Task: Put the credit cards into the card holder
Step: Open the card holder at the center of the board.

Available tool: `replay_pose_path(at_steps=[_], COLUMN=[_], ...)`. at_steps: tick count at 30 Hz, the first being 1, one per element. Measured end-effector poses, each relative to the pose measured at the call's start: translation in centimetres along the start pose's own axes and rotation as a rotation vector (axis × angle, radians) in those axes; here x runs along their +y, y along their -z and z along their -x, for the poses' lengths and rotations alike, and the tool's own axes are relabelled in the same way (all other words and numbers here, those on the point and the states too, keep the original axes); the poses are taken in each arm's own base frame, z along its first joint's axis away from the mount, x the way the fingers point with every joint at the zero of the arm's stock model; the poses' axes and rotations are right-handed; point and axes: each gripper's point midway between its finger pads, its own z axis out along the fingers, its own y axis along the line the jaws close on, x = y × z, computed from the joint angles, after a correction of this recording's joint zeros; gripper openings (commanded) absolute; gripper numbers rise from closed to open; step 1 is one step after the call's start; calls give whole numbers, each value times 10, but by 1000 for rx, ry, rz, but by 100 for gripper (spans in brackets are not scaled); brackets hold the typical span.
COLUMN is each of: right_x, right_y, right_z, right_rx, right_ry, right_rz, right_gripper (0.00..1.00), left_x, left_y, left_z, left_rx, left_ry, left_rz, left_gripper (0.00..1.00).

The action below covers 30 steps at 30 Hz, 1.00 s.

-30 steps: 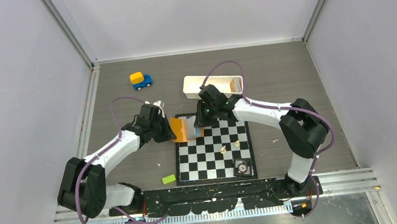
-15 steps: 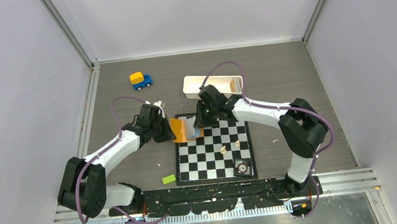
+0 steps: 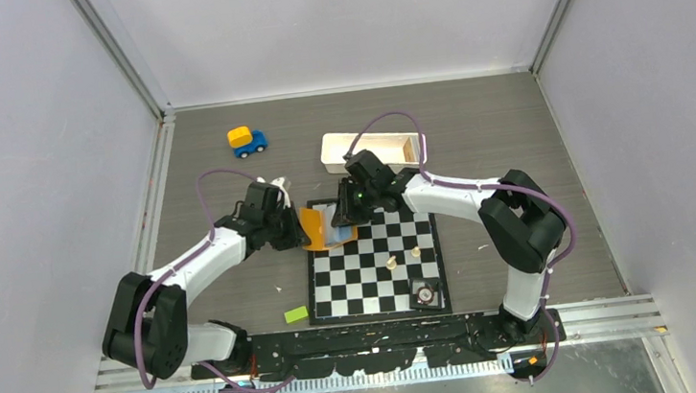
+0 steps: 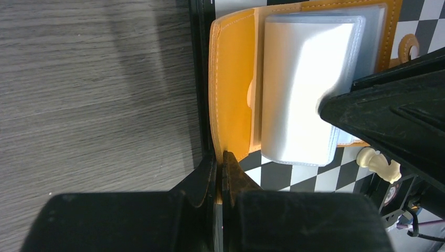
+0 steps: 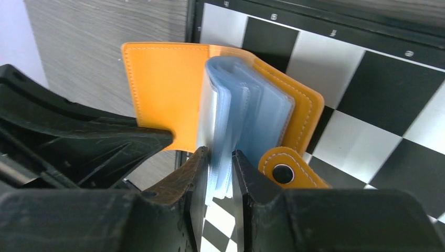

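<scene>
The card holder [image 3: 318, 226] lies open at the upper-left corner of the chessboard [image 3: 376, 276], mid-frame. The left gripper [image 4: 220, 157] is clamped on its orange cover, likely pinning it open. The right gripper [image 5: 219, 157] has its part-open fingers around the clear sleeves [image 5: 246, 110], probably parting them. No credit card is clearly distinguishable.

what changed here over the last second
The right gripper, part open around the card holder's clear sleeves, edged slightly left toward the left gripper, and its elbow swung in with it. The left gripper stayed clamped on the card holder's edge. Toy car, white tray, green block and chess pieces did not move.
</scene>
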Motion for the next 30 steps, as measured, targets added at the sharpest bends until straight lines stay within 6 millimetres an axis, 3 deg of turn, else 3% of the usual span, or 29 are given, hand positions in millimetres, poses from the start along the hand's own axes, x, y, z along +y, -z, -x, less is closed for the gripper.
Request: replay_pose_path(at_steps=[13, 17, 21, 28, 30], right_x=[27, 35, 29, 8, 2], right_y=[1, 1, 0, -3, -3], right_z=[6, 9, 10, 9, 8], right_rx=[-7, -19, -30, -45, -46], right_ry=[4, 1, -7, -7, -5], right_rz=[126, 167, 140, 37, 11], right_gripper=[50, 49, 43, 31, 29], left_x=[-2, -1, -1, 0, 2], left_y=[-2, -2, -2, 1, 4], left_z=[-1, -2, -2, -2, -3], left_rx=[10, 11, 11, 9, 10], left_ry=[0, 0, -4, -22, -23], left_rz=[-11, -10, -10, -3, 9], left_gripper=[0, 0, 2, 23, 35])
